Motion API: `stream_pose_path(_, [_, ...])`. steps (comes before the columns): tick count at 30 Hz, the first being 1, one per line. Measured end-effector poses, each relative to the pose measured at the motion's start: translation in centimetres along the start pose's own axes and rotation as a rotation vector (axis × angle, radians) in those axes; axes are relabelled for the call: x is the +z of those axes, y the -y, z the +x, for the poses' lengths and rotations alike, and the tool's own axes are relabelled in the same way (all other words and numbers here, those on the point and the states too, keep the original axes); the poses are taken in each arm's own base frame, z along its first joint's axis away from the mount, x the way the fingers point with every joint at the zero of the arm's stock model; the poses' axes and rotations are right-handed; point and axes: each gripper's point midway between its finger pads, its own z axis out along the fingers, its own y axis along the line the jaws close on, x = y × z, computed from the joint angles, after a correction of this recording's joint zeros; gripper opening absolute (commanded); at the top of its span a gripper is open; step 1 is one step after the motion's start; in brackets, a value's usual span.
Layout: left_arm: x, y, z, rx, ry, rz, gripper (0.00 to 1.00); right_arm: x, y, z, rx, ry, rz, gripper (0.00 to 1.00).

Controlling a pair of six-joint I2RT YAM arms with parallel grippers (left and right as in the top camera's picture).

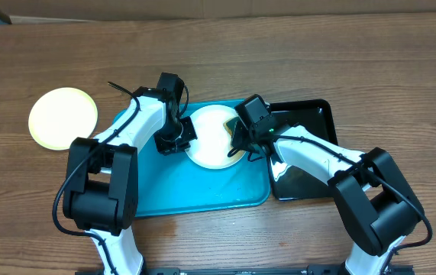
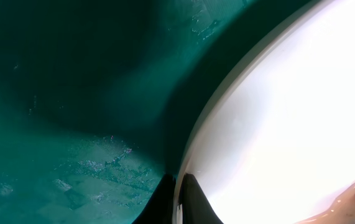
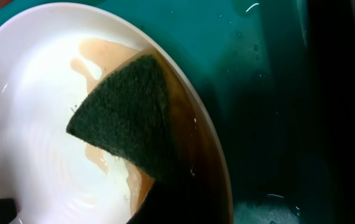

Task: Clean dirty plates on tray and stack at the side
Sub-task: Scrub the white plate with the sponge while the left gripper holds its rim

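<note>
Near edge: both arm bases sit at the wood table (image 1: 240,237). The left arm reaches out over the turquoise tray (image 1: 202,191) and the right arm reaches in across the black tray (image 1: 309,114). The black tray sits just right of the turquoise one. I can't tell if the edges touch.

Further in: your white plate (image 1: 210,149) lies on the turquoise tray, in its far half, slightly right of centre. I can't tell from above whether it's one plate or a stack.

Left gripper (image 1: 173,141): on the plate's left rim. The left wrist view shows the fingertips (image 2: 196,208) pinched onto the rim, one on each side with no gap. It's clamped on the white plate.

Right gripper (image 1: 240,143): over the plate's right side, closed on a dark green scouring pad (image 3: 127,118). In the right wrist view the pad lies against the plate's inner surface near the rim, with one corner pointing toward the plate's middle. There's a brownish liquid film (image 3: 102,50) around the pad, on the plate floor and along the rim. The fingers themselves are lost in shadow in that view.

Both wrist views show wet droplets on the tray floor beside the plate.

Left, off the tray: the yellow-green plate (image 1: 62,118) lies flat on the bare table, well apart from the tray, on its own.
</note>
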Motion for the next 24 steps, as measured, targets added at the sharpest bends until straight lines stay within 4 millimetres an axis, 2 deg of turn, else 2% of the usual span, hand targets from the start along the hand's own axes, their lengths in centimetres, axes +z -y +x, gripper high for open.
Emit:
stream_pose_path(12, [0.0, 0.0, 0.0, 0.0, 0.0, 0.0, 0.05, 0.3, -2.3, 0.7, 0.026, -0.046, -0.111, 0.04])
stream_pose_path(19, [0.0, 0.0, 0.0, 0.0, 0.0, 0.0, 0.04, 0.4, -4.6, 1.2, 0.007, -0.058, -0.199, 0.04])
stream_pose_path(24, [0.0, 0.0, 0.0, 0.0, 0.0, 0.0, 0.04, 0.2, -5.2, 1.3, 0.002, -0.079, -0.23, 0.04])
